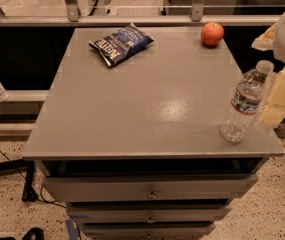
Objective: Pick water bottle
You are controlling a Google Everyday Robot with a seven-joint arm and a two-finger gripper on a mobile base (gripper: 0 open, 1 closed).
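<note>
Our hand [278, 100] hangs at the worktop's [147, 99] edge; it is wide open. The water bottle [242, 106] stands upright just beside the hand, inward of it. 1 chip bag [121, 44] lies well away.

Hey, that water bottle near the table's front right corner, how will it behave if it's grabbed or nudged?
The water bottle is tall, narrow and upright, so a nudge from the gripper just beside it would probably tip it. Its round body would likely roll, perhaps off the nearby table edge. The thin ribbed plastic probably flexes when squeezed.
</note>
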